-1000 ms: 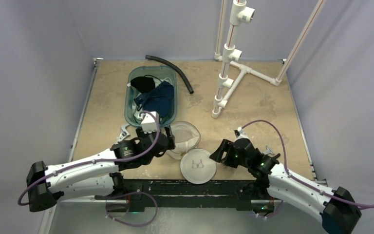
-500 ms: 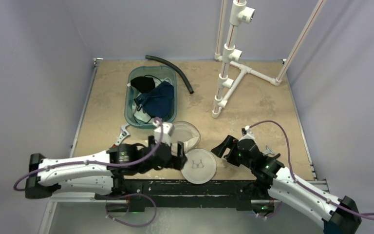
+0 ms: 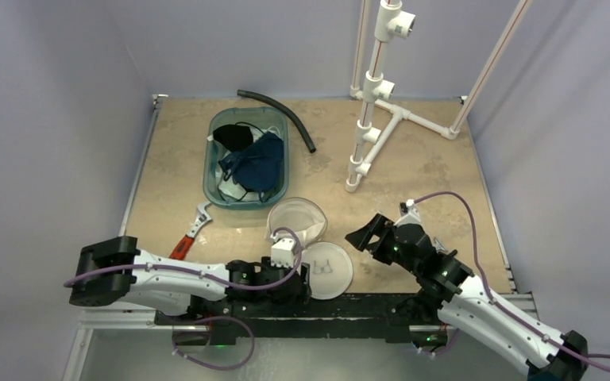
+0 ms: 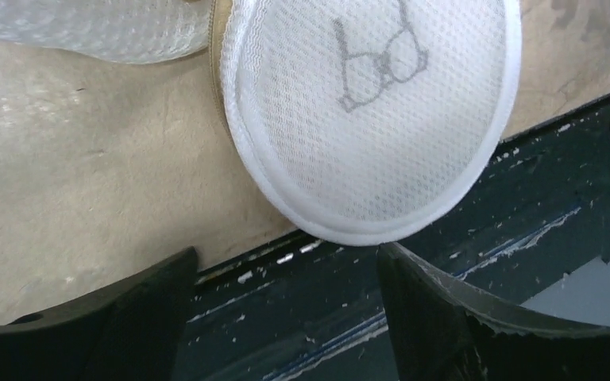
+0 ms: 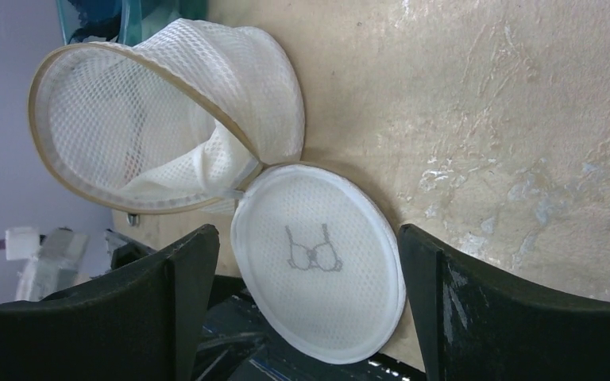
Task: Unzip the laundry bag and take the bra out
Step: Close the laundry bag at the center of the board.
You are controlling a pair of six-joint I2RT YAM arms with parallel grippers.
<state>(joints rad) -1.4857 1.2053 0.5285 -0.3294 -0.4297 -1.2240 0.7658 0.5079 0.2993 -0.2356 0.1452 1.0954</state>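
**Laundry bag (image 5: 127, 119) unzipped; bra not seen inside**

It sits tilted, mouth open, near the counter's (image 5: 524, 119) front edge, zip-on lid (image 5: 318, 262) flopped flat. Left claw (image 4: 286, 270) and right claw (image 5: 308, 238) both gape wide, empty. Recommend: pin the rim, reach deep into the mouth, confirm contents first.

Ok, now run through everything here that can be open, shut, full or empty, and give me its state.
laundry bag, unzipped, mouth gaping; contents unclear.
round lid, flipped open, lying flat beside the bag, bra outline facing up.
teal tub, open-topped, holding dark clothes.
left gripper, open, holding nothing.
right gripper, open, holding nothing.
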